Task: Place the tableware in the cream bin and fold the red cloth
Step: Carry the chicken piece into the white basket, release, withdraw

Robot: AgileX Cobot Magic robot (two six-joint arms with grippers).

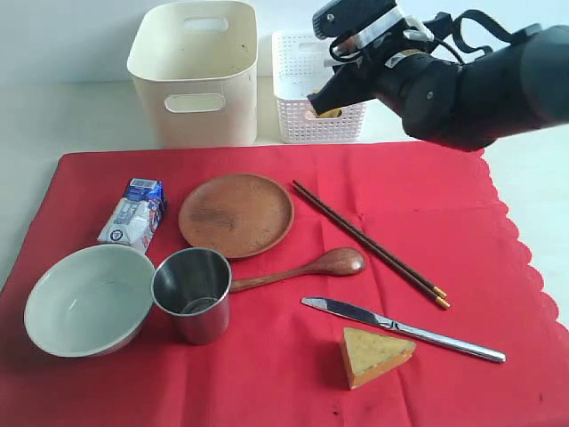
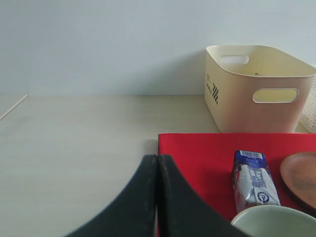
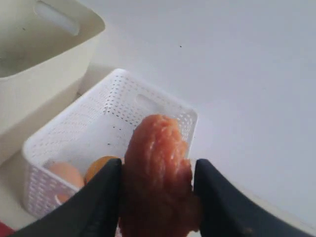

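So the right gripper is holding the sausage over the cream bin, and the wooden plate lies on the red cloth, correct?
Not over the cream bin: the right gripper holds the sausage over the white lattice basket, as the right wrist view shows. The wooden plate does lie on the red cloth.

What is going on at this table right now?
The right jaws hold a sausage above the white lattice basket. The left jaws are shut, holding nothing. Plate, bowl, cup, spoon, chopsticks and knife lie on the flat red cloth, none yet in the cream bin.
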